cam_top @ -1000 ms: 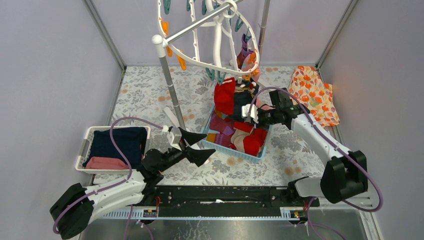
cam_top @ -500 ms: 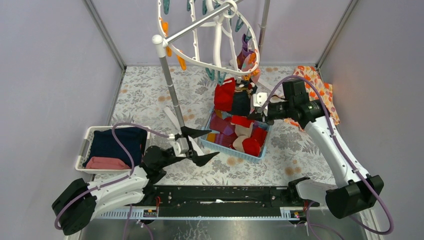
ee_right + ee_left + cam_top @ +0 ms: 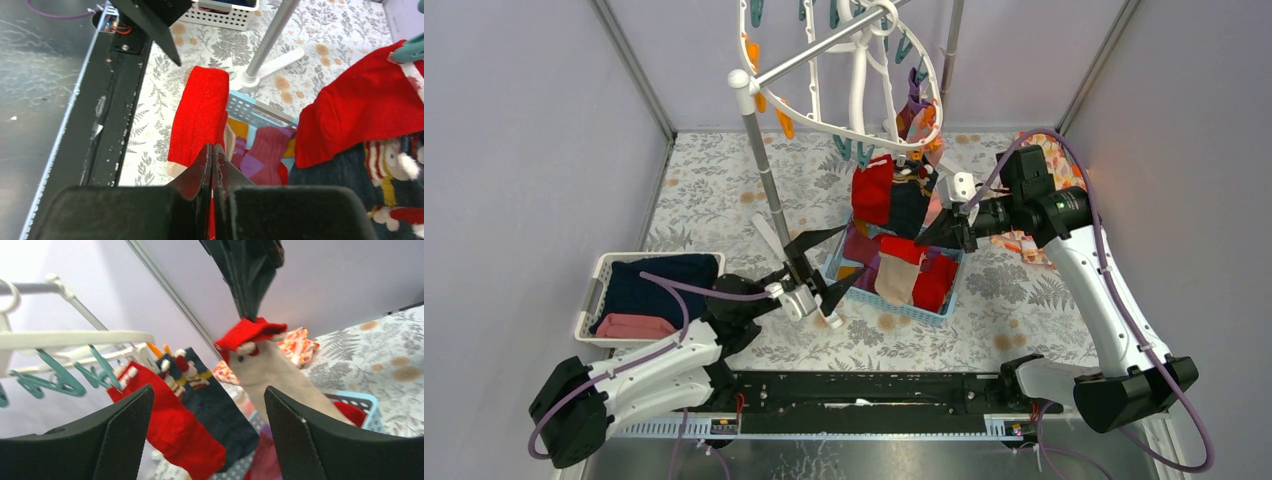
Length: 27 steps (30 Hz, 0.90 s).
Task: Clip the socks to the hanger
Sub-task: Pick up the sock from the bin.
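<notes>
Right tool (image 3: 921, 240) pinching a red-cuffed beige sock (image 3: 272, 372) over the basket (image 3: 921, 316), left tool (image 3: 852, 254) sitting spread wide just left of it, hanger (image 3: 864, 135) hanging at the far side.

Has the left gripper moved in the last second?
Yes. The left gripper, jaws open, has risen and turned, staying by the blue basket, at its near-left rim.

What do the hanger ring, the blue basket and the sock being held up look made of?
Hanger ring: smooth white moulded plastic, faint sheen.
Blue basket: probably plastic, with a perforated wall.
Held sock: soft matte knit fabric that drapes; fibre unclear.
</notes>
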Tool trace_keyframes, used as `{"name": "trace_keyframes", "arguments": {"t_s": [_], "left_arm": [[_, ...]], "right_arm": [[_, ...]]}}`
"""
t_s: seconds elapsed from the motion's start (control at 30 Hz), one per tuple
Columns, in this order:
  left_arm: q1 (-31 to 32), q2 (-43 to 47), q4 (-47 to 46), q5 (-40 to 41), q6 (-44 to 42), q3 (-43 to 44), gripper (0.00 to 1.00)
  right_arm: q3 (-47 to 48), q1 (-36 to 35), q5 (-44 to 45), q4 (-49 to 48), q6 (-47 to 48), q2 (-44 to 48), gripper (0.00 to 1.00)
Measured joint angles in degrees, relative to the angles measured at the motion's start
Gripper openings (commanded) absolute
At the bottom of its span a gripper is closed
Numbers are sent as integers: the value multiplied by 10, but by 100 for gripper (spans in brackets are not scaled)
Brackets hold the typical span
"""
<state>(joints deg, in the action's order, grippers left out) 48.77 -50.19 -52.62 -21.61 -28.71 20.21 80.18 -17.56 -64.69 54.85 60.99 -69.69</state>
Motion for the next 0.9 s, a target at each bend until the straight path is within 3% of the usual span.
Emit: {"name": "trace_keyframes", "arguments": {"t_s": [0.6,0.8,0.9], "left_arm": [[16,-73,105,-69,-70,109,62],[24,-84,126,-85,-69,127,34],[26,-84,139,-95,-64,129,13]], "right_arm": [[-23,-40,-71,37,-2,-16,0],[-26,-45,-76,37,-5,-25,0],[-26,-46,-81,37,-9,-27,0]]}}
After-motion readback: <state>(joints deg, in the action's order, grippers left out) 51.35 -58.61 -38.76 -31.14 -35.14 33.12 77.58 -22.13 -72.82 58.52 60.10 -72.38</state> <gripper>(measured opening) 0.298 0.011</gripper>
